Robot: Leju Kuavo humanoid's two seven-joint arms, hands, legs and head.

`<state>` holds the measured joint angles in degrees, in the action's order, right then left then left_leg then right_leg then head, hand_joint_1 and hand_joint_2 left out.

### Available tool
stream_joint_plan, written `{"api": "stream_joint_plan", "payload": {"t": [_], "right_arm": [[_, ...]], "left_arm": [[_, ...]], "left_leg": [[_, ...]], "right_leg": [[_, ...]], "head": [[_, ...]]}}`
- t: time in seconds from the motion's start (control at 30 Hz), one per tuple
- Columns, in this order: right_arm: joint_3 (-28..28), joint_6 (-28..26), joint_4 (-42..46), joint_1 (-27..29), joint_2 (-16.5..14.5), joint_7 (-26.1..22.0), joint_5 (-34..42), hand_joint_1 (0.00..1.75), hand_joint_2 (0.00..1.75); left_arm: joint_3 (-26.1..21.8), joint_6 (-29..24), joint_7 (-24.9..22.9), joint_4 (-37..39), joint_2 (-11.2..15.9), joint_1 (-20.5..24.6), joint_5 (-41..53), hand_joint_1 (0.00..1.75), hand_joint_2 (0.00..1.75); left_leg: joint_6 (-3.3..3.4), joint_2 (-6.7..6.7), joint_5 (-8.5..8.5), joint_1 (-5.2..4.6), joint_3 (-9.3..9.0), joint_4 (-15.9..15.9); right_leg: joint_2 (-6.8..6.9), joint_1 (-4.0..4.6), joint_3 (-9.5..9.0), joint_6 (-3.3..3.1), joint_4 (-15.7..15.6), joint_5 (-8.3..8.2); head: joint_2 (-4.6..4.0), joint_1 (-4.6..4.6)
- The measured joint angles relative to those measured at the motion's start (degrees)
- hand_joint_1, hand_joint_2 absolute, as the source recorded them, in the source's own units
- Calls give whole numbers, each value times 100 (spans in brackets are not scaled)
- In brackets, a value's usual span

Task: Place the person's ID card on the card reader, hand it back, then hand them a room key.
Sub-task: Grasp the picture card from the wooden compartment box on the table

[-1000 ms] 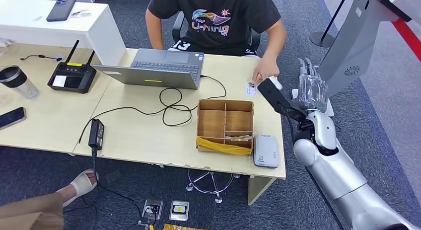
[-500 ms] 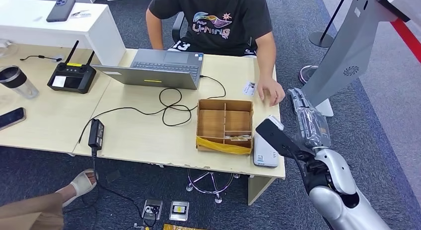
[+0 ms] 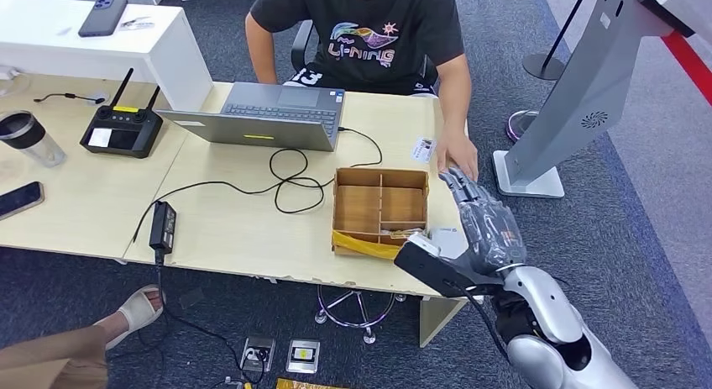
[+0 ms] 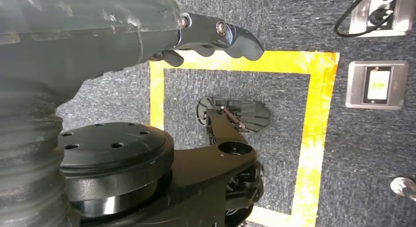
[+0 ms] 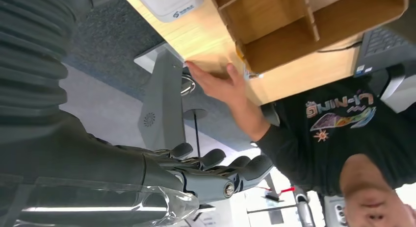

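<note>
Nearest: right hand [image 3: 483, 225] raised over the near right corner of the desk [image 3: 243, 229], above the white card reader [image 3: 447, 235], which it largely covers from the head view. Fingers extended, side by side, slightly curled at the tips; nothing between them. Left hand [image 4: 206, 38] hangs over carpet with a yellow taped square [image 4: 314, 138]; fingers extended, open, nothing seen in them.

One card reader; blue print on its casing in the right wrist view [image 5: 169, 2], too small to read. Just beside it, one wooden divider box [image 3: 380, 211] with several compartments, yellow tape across its near edge; small items lie in the near compartment, unidentifiable.

Farther: one ID card [image 3: 423, 149] flat on the desk near the far right edge, the person's hand [image 3: 458, 158] just beside it, palm down on the desk. Card print illegible.

One open laptop [image 3: 264, 116], one black cable [image 3: 277, 175] looping to one power brick [image 3: 162, 227]. One black remote controller [image 3: 122, 130] with two antennas, one dark tumbler [image 3: 29, 137], two phones [image 3: 18, 198].

Person's black shirt [image 3: 361, 23] reads "LI-NING".
</note>
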<state>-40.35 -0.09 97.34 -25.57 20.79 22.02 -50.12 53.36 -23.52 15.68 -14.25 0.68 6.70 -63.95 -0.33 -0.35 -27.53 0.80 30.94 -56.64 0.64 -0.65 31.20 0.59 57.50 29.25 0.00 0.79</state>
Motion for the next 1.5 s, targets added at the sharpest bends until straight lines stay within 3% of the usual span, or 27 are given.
{"api": "stream_joint_plan", "payload": {"t": [0.33,1.1,1.5], "right_arm": [[-516,-63,-842,-305,-408,-207,-578,0,175],[-1119,-661,-3026,-730,-1364,-301,-844,0,175],[-1239,-747,-3526,-763,-1485,-303,-835,27,175]], "left_arm": [[2,-2,-106,-3,-5,77,11,0,175],[4,-1,-175,-13,-11,127,-44,0,175],[4,-3,-176,-13,-10,123,-68,0,175]], "left_leg": [[0,-2,1,0,1,0],[0,-7,1,0,3,0],[0,-7,1,0,3,0]], "right_leg": [[5,0,-1,0,1,0],[7,0,2,0,1,0],[7,0,3,0,1,0]], "head": [[0,1],[0,1],[0,1]]}}
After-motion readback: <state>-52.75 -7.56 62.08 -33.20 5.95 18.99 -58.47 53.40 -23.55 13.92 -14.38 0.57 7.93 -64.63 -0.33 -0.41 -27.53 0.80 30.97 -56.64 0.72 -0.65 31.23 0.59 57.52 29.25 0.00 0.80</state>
